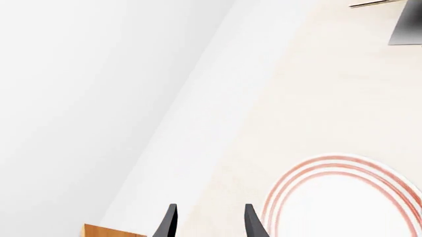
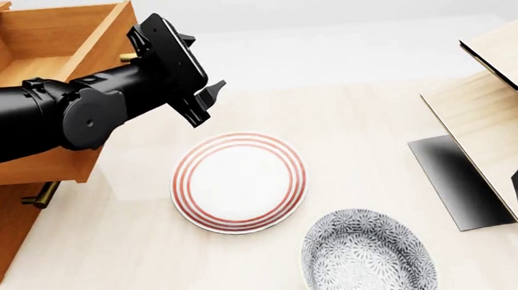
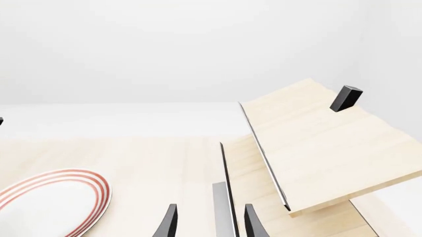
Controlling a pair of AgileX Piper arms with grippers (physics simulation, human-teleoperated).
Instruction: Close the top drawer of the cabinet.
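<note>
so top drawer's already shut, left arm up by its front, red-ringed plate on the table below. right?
Not quite: the top drawer is pulled open, its inside visible in the front view. The rest holds: the left gripper is by its front corner, and the red-ringed plate lies on the table below.

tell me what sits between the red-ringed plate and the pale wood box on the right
In the front view, a dark flat panel sits between the red-ringed plate and the pale wood box; the patterned bowl sits nearer the camera, off that line.
</note>
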